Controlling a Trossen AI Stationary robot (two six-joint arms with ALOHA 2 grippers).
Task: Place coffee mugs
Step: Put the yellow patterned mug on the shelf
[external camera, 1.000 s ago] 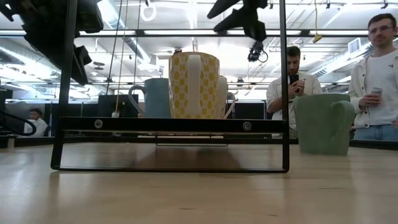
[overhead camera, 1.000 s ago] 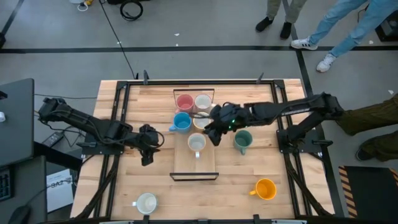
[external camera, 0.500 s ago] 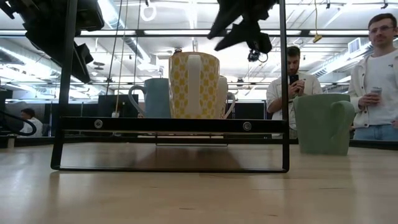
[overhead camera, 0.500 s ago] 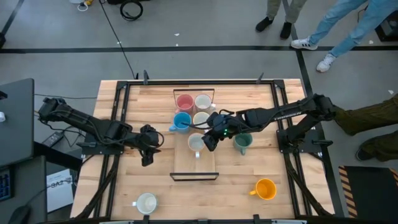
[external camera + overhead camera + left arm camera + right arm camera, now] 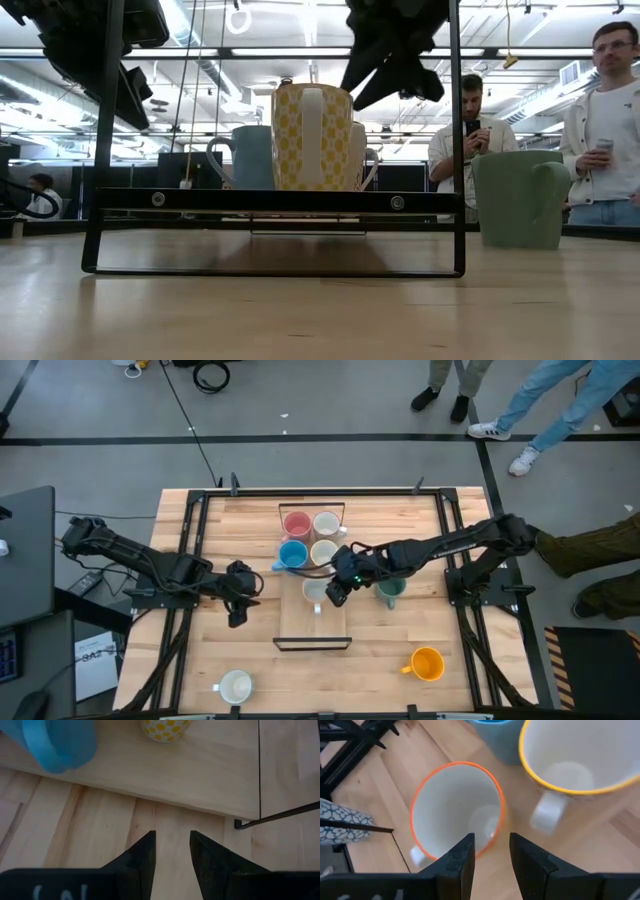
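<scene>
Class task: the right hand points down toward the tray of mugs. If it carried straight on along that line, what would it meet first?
Most likely the orange-rimmed white mug: the right hand points at its rim, fingers slightly apart. Depth is unclear.

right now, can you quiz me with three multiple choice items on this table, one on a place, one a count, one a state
1. Where is the teal mug? A inside the black frame; B on the table, right of the frame; C in a pincer
2. How many mugs stand inside the frame? A three; B five; C eight
3. How does the orange mug stand? A upright; B on its side; C upside down

B, it stands on bare wood outside the frame. B, the high view shows five there. A, its open mouth faces up.
</scene>
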